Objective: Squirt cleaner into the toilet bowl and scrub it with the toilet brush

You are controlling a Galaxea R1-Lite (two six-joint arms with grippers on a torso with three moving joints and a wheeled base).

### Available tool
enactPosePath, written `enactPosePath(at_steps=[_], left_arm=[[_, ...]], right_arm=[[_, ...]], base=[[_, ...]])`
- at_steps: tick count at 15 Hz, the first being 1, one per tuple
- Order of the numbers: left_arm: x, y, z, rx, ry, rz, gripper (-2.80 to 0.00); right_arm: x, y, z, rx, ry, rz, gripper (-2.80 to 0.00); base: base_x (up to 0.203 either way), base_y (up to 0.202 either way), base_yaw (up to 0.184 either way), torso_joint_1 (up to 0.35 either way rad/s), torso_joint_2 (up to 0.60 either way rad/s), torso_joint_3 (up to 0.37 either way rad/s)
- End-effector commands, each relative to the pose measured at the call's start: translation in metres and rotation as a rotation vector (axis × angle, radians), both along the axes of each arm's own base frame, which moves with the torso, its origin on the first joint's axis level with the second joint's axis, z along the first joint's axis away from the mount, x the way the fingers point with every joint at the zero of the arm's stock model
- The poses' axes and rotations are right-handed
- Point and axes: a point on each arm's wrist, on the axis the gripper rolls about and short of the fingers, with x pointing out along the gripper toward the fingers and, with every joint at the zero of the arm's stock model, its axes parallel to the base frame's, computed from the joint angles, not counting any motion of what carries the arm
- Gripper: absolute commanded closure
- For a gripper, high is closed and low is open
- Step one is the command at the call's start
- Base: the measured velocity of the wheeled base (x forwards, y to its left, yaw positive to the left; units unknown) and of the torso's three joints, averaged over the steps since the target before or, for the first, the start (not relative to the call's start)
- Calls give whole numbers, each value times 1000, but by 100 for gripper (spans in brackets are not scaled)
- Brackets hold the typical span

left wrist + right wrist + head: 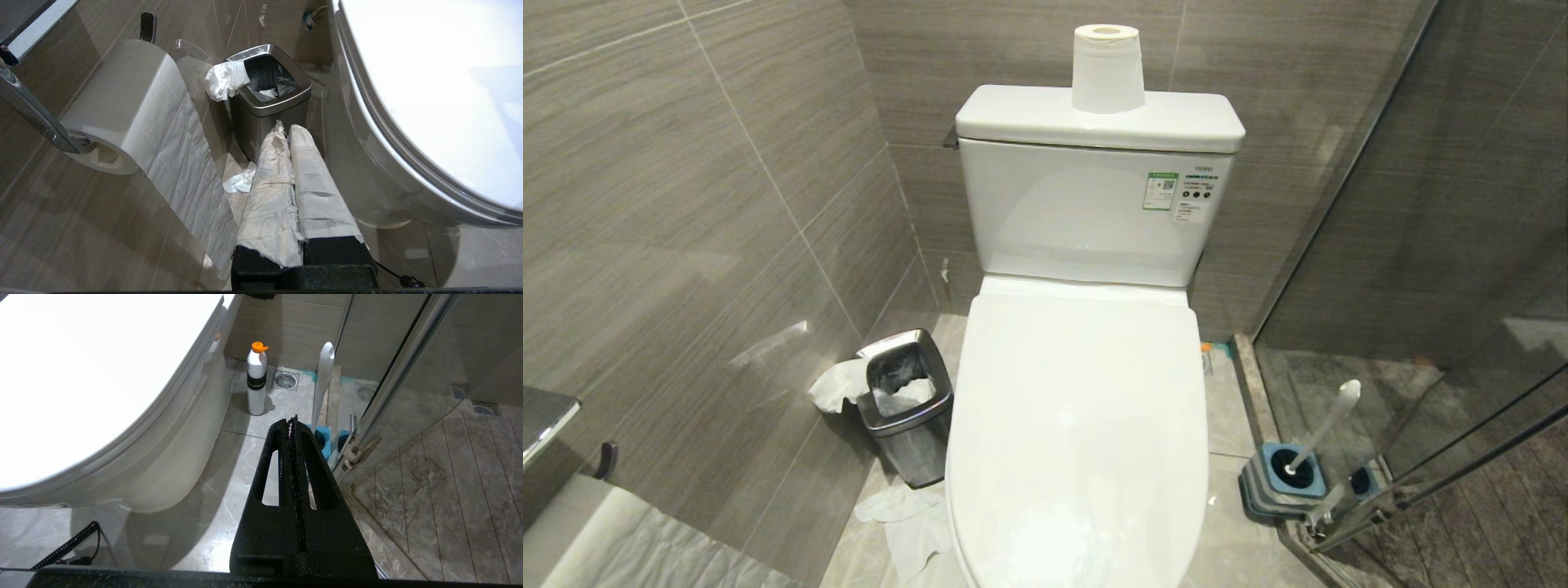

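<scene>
The white toilet bowl [1078, 425] fills the middle of the head view with its lid down, so the basin is hidden. To its right the toilet brush [1327, 425] stands in a blue-grey holder [1282, 482]; its handle [322, 384] also shows in the right wrist view. A white bottle with an orange cap [256, 381] stands on the floor beside the bowl; no cleaner liquid is in view. My left gripper [286, 131], its fingers wrapped in white paper, is shut and empty, left of the bowl. My right gripper [292, 420] is shut and empty, right of the bowl, short of the holder.
A steel waste bin [907, 400] stuffed with tissue stands left of the bowl, and crumpled tissue [907, 514] lies on the floor. A paper roll [1107, 69] sits on the tank; another [122, 106] hangs on the left wall. A glass shower door [1421, 327] closes off the right.
</scene>
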Motion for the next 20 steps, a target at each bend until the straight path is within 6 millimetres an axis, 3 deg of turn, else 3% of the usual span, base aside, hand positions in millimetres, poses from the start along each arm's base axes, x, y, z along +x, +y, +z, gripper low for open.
enactPosePath(at_steps=[1, 20], left_arm=[[0, 0, 0, 0, 1, -1, 0], [0, 0, 0, 4, 1, -1, 0]], right_arm=[[0, 0, 0, 0, 1, 1, 0], [0, 0, 0, 0, 1, 0, 0]], base=[[0, 0, 0, 0, 0, 0], [0, 0, 0, 0, 0, 0]])
